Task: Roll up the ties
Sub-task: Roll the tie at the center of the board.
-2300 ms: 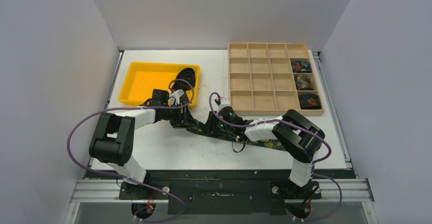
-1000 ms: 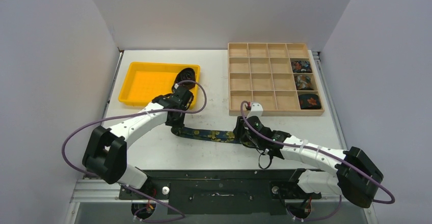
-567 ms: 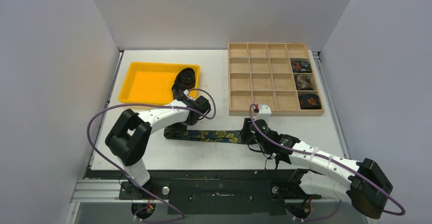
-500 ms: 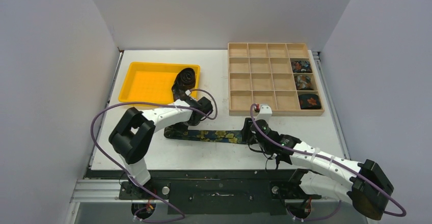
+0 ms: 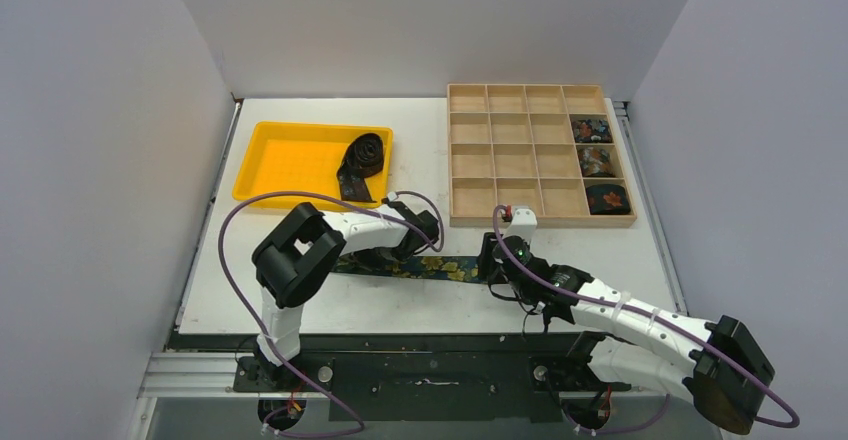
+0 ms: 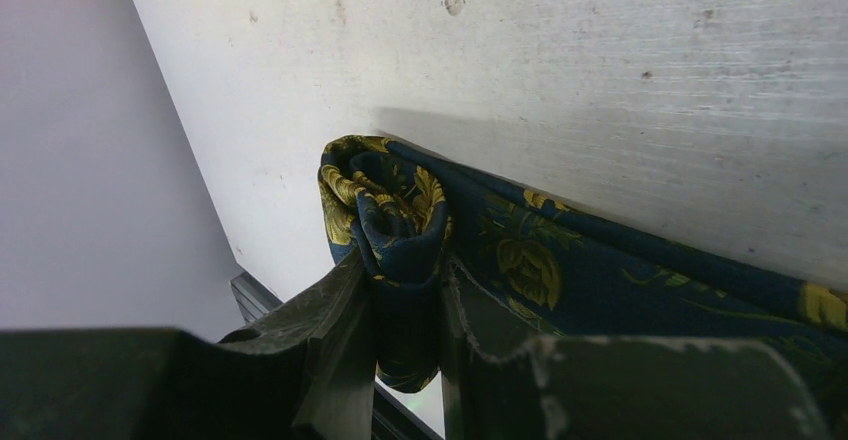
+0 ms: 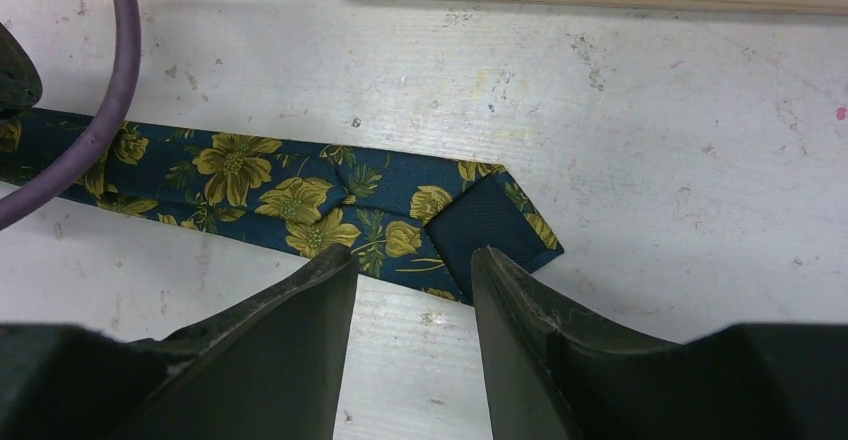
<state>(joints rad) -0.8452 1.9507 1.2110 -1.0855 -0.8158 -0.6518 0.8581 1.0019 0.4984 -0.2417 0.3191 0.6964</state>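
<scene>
Tie coil (image 6: 385,210), pinched in left tool (image 6: 405,278) (rest flat)

Twin arms, same build. The left arm (image 5: 365,225) and right arm (image 5: 612,301) both have white shells on the long links and chunky black blocks at the joints. A loose purple cable (image 5: 244,206) trails off each one. The left claw (image 6: 405,335) and right claw (image 7: 412,300) are matte black wedges with scuffed edges. There's a tiny green light (image 5: 519,251) near the right wrist.

The white table (image 5: 420,150) carries a yellow tray (image 5: 310,127), a wooden divided box (image 5: 541,221) and a floral tie (image 5: 445,268)
</scene>
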